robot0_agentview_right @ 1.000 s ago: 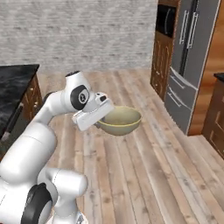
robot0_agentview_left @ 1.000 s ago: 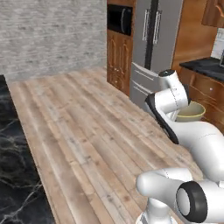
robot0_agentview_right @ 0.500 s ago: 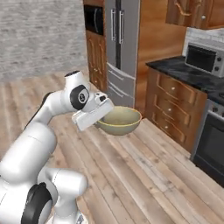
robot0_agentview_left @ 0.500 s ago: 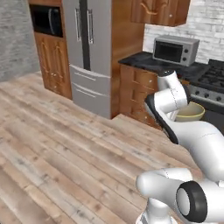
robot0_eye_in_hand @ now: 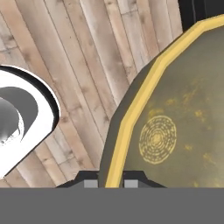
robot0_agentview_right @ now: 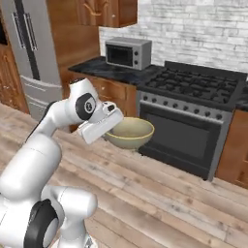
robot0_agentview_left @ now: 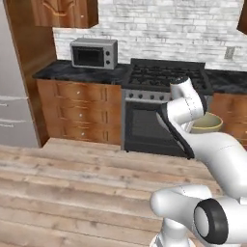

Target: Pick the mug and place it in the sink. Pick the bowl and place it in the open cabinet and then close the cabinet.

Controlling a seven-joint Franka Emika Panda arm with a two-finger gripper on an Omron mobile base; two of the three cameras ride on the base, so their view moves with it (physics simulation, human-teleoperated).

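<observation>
Jaws clamped on the rim of the bowl (robot0_eye_in_hand: pixel 175 131); in the hand view the yellowish rim edge runs down between the two dark fingertips (robot0_eye_in_hand: pixel 91 178), one tip on each side of it. The gripper (robot0_agentview_right: pixel 112 127) holds the bowl (robot0_agentview_right: pixel 130 133) in the air, upright, mouth up, above the wooden floor (robot0_agentview_right: pixel 160 193) and in front of the stove (robot0_agentview_right: pixel 193 116).

Arm pose: in the right base view the white arm rises from the lower left, bends at a dark-jointed elbow (robot0_agentview_right: pixel 86 105) at about counter height, and the hand reaches out to the right, tilted slightly down, with the bowl hanging off its end. In the left base view the upper arm curves up from the lower right, the wrist (robot0_agentview_left: pixel 185 101) sits in front of the oven door, and the bowl (robot0_agentview_left: pixel 206 123) peeks out behind it on the right side, mostly covered by the arm.

Bowl inside is olive-beige with a round ring pattern at the bottom, seen in the hand view.

Around: microwave (robot0_agentview_left: pixel 94 53) on the black counter (robot0_agentview_left: pixel 77 72) left of the stove, wooden drawers (robot0_agentview_left: pixel 79 113) below it, steel fridge (robot0_agentview_right: pixel 29 53) further left, upper wooden cabinet (robot0_agentview_left: pixel 65 12) above the microwave with door shut, white brick wall (robot0_agentview_left: pixel 169 29) behind.
</observation>
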